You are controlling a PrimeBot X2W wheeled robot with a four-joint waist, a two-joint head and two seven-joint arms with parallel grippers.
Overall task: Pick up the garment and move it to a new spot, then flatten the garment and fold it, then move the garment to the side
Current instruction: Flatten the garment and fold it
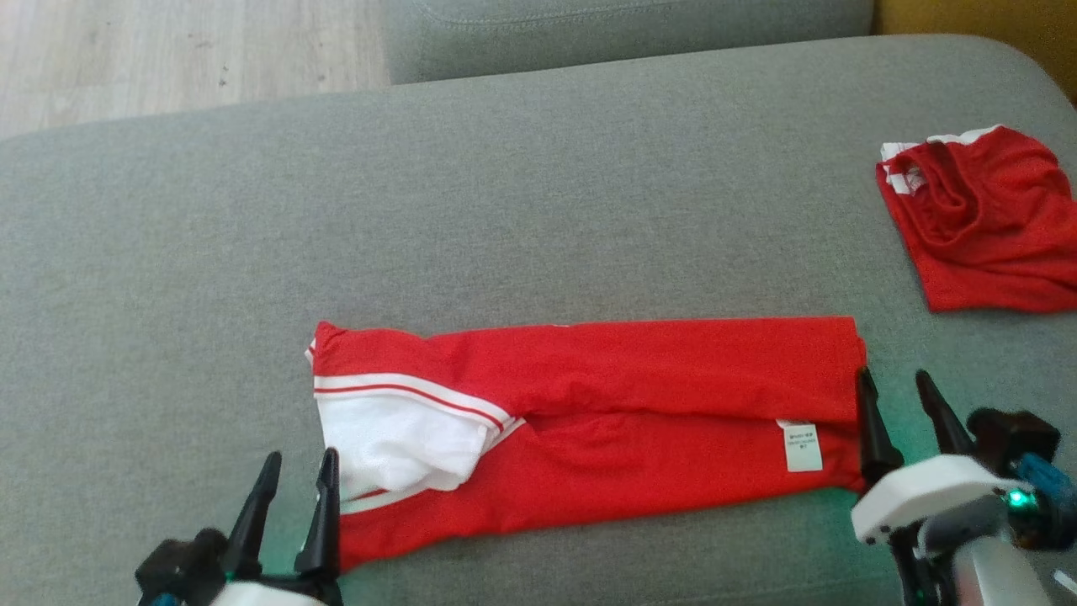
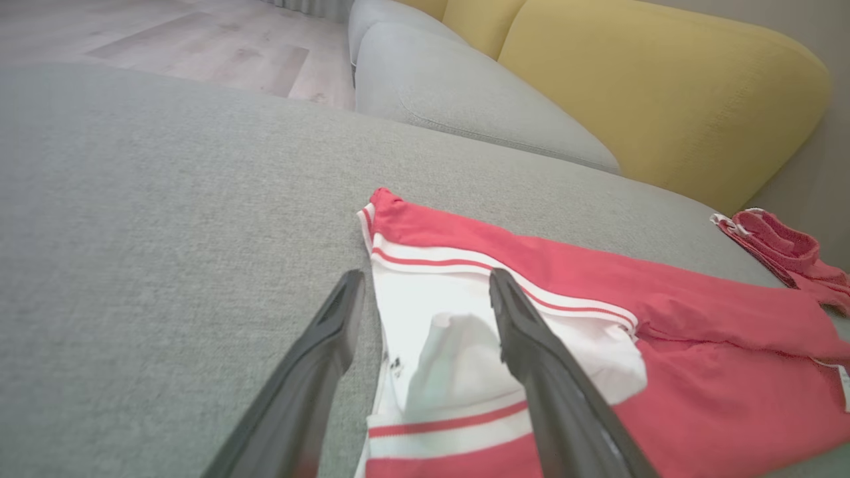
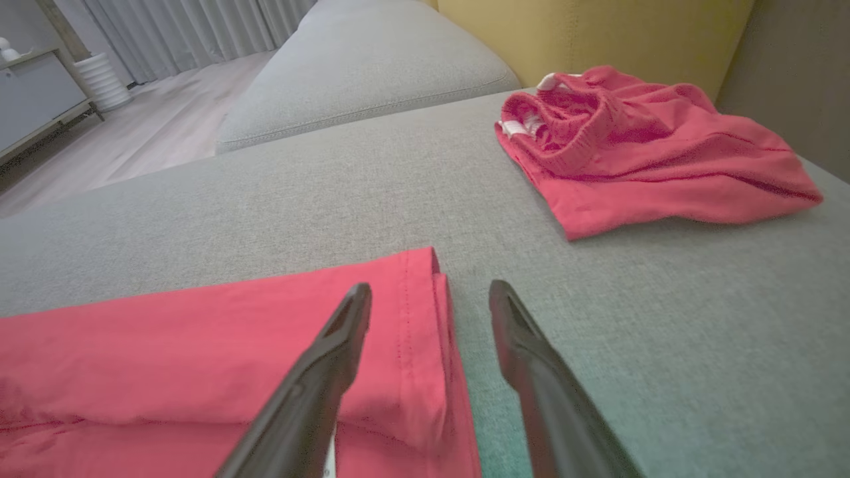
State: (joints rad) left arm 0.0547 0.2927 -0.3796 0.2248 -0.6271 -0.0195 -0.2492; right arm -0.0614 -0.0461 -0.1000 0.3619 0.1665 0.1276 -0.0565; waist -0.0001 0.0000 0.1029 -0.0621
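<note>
The red garment [image 1: 606, 412] with a white, red-striped sleeve lies folded into a long band on the grey sofa seat [image 1: 471, 194]. A small white label shows near its right end. My left gripper [image 1: 290, 467] stands open at the band's left end; in the left wrist view the left gripper [image 2: 425, 282] straddles the white sleeve edge of the garment [image 2: 697, 358], holding nothing. My right gripper [image 1: 896, 383] stands open at the band's right end; in the right wrist view the right gripper [image 3: 428, 292] straddles the hem of the garment [image 3: 199, 338], holding nothing.
A second red garment [image 1: 984, 219] lies folded at the seat's far right, also seen as the second red garment [image 3: 651, 146] ahead of the right gripper. Another grey seat cushion [image 1: 623, 29] lies beyond, wooden floor [image 1: 168, 50] at the far left, yellow cushions [image 2: 664, 86] behind.
</note>
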